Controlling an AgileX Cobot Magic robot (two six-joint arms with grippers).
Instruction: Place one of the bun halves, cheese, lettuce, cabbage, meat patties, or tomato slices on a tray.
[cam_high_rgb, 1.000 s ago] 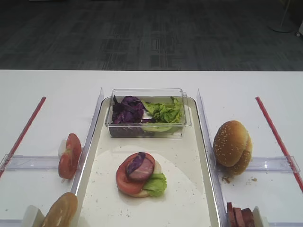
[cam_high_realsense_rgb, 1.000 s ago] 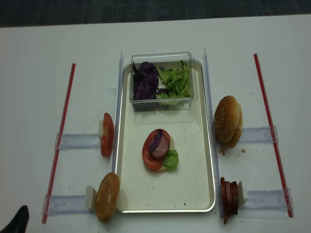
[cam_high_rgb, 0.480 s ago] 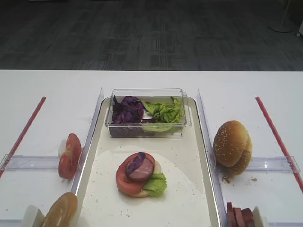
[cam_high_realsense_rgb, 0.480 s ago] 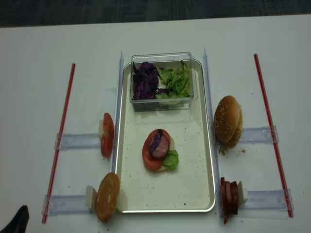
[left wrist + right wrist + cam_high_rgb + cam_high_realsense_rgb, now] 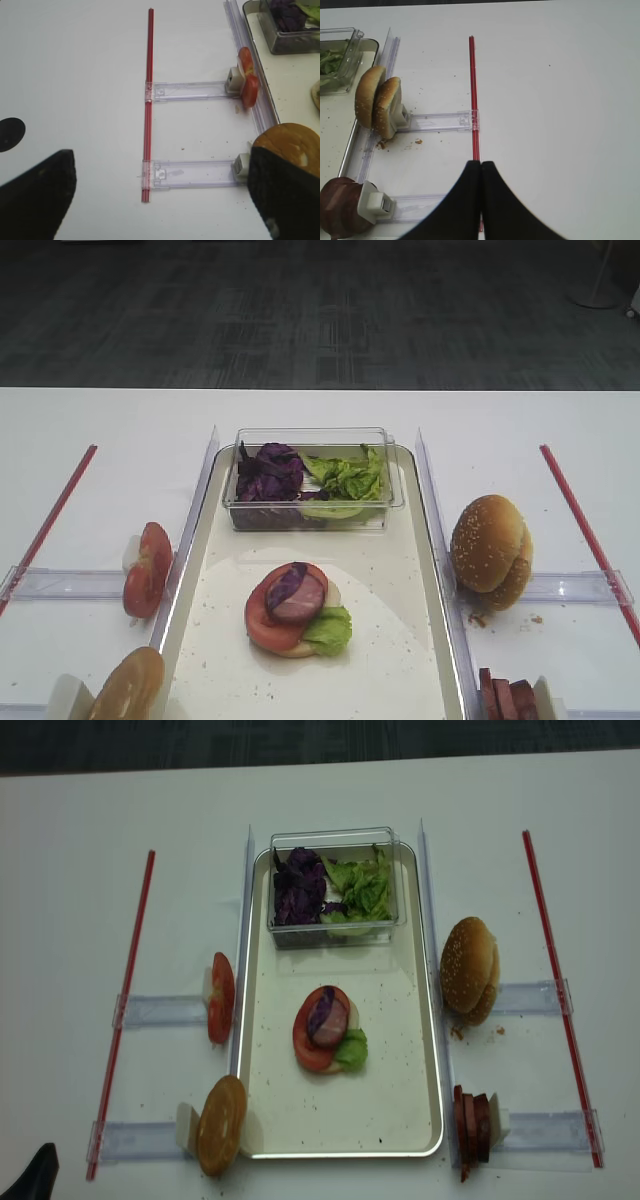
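Sitting on the long cream tray [image 5: 400, 1110] is a half-built burger: a pale bun base, a lettuce [image 5: 351, 1051] leaf, a tomato slice [image 5: 307, 1047], a meat patty [image 5: 331, 1023] and a scrap of purple cabbage [image 5: 320, 1011] on top. Across the last second nothing on the table has shifted, and both arms stay pulled back near the table's front edge, so the stack as it lies suggests the cabbage placement is done and a top bun is the likely next piece.

From overhead, only a dark tip of the left gripper [image 5: 30, 1175] shows at the lower left corner; the right arm is absent. From the left wrist view, that gripper's fingers stand spread wide with nothing between them, above the plain-topped bun half [image 5: 289, 150] and the spare tomato slices [image 5: 247, 77] in their clear holders. From the right wrist view, the right gripper [image 5: 481, 167] has its fingers partly open, empty, short of the sesame bun halves [image 5: 376, 106] and the upright stack of spare patties [image 5: 340, 210].
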